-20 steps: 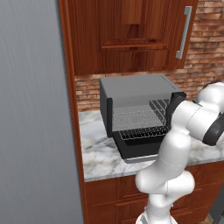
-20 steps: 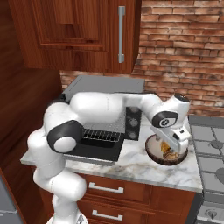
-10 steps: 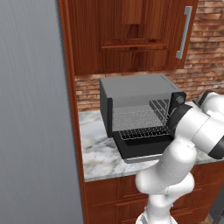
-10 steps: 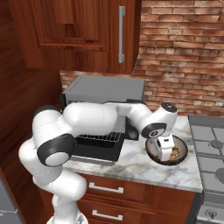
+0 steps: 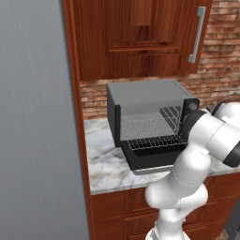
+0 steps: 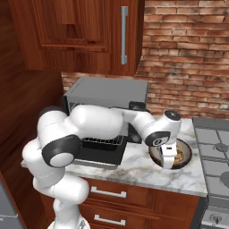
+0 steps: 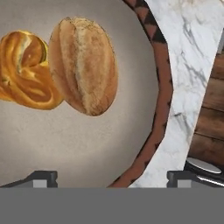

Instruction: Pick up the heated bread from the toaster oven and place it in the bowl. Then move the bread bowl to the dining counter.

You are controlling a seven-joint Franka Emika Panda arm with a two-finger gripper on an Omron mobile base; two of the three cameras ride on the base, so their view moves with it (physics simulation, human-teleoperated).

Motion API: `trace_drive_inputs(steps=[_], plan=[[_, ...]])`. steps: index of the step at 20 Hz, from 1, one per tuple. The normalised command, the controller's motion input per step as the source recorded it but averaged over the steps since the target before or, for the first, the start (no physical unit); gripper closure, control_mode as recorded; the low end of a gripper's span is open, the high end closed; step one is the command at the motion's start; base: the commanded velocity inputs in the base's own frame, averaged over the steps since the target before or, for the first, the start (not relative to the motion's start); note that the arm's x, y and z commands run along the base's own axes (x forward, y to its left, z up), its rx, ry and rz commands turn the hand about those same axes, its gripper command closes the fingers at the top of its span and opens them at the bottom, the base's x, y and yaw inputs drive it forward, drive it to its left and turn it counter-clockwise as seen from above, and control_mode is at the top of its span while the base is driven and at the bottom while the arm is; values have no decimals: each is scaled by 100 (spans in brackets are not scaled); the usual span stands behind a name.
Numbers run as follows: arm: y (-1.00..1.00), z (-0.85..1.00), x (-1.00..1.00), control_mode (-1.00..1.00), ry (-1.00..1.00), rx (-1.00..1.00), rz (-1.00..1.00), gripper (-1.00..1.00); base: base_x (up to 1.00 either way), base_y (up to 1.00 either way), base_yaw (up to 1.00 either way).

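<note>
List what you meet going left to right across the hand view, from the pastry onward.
Golden twisted pastry → oval bread roll → bowl's brown patterned rim → white marble counter → wooden floor.

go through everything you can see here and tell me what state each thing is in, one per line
toaster oven: door dropped open, wire rack bare.
bowl: on the marble counter, holding two pieces of bread.
heated bread: lying in the bowl beside a bread roll.
gripper: open, at the bowl's rim.
upper cabinet: closed.
</note>
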Motion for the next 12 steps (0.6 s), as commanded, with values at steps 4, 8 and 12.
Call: trace_drive_inputs(steps=[4, 8, 12], plan=[[0, -5, -2, -100, 2, 0, -12, -100, 0, 0, 0], [0, -10, 6, -100, 0, 0, -13, -100, 0, 0, 0], [0, -22, 1, -100, 1, 2, -12, -100, 0, 0, 0]])
